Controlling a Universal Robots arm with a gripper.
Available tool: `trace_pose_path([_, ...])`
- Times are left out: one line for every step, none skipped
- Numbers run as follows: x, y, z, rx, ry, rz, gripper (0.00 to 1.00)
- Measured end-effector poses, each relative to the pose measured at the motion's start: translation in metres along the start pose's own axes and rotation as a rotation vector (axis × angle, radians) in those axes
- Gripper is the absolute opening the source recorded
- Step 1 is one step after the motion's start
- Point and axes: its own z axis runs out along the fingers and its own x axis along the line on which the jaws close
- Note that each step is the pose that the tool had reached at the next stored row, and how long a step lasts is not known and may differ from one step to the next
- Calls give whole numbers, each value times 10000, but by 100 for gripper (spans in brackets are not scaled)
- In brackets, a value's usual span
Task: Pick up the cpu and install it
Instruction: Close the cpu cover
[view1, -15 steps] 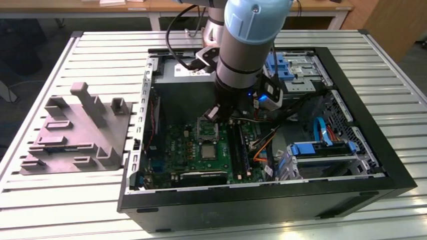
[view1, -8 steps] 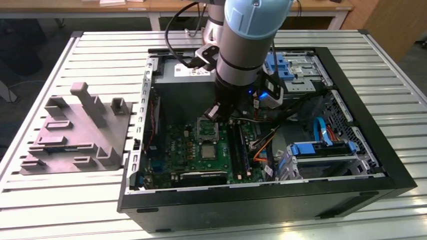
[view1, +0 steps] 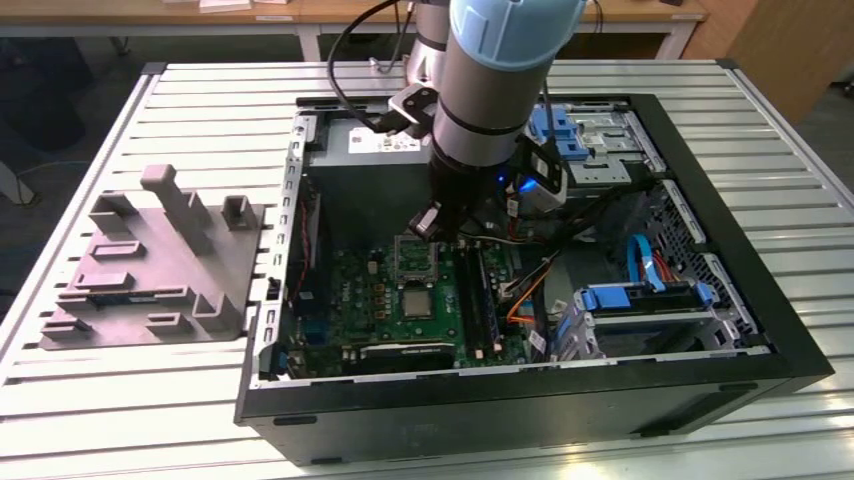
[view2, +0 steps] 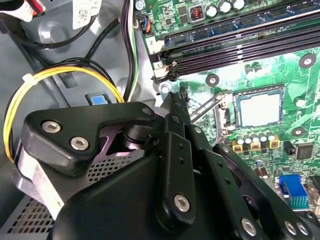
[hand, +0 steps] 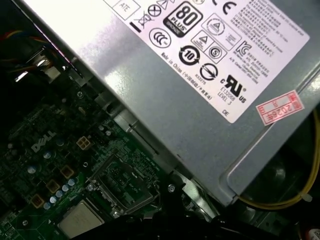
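Note:
The cpu (view2: 257, 109) is a silvery square chip lying flat in the motherboard socket, also seen in the first wrist view as the cpu (hand: 80, 220) and in the exterior view as the cpu (view1: 418, 301). The socket's metal frame (hand: 122, 184) is flipped open beside it, and its thin lever (view2: 202, 107) stands raised. My gripper (view2: 173, 97) hangs inside the case just above the board, next to the open frame and lever, and apart from the chip. Its black fingers (view2: 172, 130) are pressed together with nothing seen between them. In the exterior view the gripper (view1: 443, 232) is over the open frame.
The open computer case (view1: 534, 390) lies on a slatted metal table. A grey power supply (hand: 200, 75) sits close by the gripper. Yellow and black cables (view2: 60, 75), memory slots (view2: 235, 42) and blue drive brackets (view1: 641, 295) crowd the inside. A grey plastic fixture (view1: 147, 270) stands at the exterior view's left.

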Motion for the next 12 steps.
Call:
trace_pose_path([-2,2,-5,-2,8,-48,11])
trace_pose_path([-3,4,-11,-3,17,-97,11])
trace_pose_path([-4,6,-16,-5,27,-154,11])
trace_pose_path([-4,7,-20,-8,37,-217,11])
trace_pose_path([-5,8,-23,-12,49,-288,11])
trace_pose_path([-6,9,-26,-16,58,-361,11])
trace_pose_path([-6,10,-29,-20,71,-434,11])
trace_pose_path([-6,10,-31,-24,82,-507,11])
trace_pose_path([-7,10,-33,-28,93,-582,11])
trace_pose_path([-7,11,-37,-31,106,-659,11])
trace_pose_path([-7,11,-40,-34,118,-729,11])
trace_pose_path([-7,12,-43,-37,128,-791,11])
